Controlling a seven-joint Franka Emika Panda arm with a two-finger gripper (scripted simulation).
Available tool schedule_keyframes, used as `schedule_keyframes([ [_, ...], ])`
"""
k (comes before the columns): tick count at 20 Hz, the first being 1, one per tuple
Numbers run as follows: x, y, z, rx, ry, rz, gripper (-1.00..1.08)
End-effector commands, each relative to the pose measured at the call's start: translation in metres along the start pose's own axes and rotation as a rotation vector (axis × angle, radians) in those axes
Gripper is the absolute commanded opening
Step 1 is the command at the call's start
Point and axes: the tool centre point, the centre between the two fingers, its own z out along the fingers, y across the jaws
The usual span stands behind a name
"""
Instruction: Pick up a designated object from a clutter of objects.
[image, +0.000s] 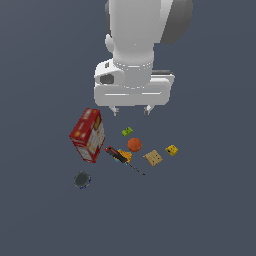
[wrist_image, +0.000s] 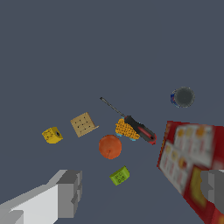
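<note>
the end effector (image: 132, 111) hangs well above the clutter with its two fingers (wrist_image: 70, 192) apart and nothing between them. the approach has not yet reached the target.

the designated object, the tiny yellow brick (image: 172, 149), lies on the worktop (image: 210, 200) at the exterior view's right edge of the clutter, just beside the tan square block (image: 153, 158) but apart from it. the wrist view shows the same brick (wrist_image: 52, 135) standing clear, with open surface on its outer side.

judgement on the step in hand: the end effector needs to travel toward the exterior view's right before descending, since it currently sits over the tiny green brick (image: 127, 131) and the orange ball (image: 134, 144). the descent is best made vertical and centred on the brick, keeping the finger nearest the tan square block inside the narrow gap, so that block is not nudged. the red box (image: 88, 135) and the screwdriver (image: 120, 157) are far enough off to pose no concern.

orientation: the brick appears nearly cubic, with a dotted face turned up and sideways, and sits rotated relative to the tan block's edges. any long axis is too slight to determine at this size. the fingers should close across a pair of flat opposite faces, so a wrist rotation to match is likely required.
</note>
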Motion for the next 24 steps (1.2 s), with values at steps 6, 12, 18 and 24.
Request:
schedule_keyframes([
  [6,0.0,-0.01,0.002,0.014,-0.006,-0.006,1.0],
  [12,-0.001,-0.027,0.006,0.036,-0.017,-0.016,1.0],
  [18,-0.001,-0.028,0.008,0.033,-0.016,-0.02,1.0],
  [24,0.004,-0.042,0.029,0.022,-0.018,-0.066,1.0],
])
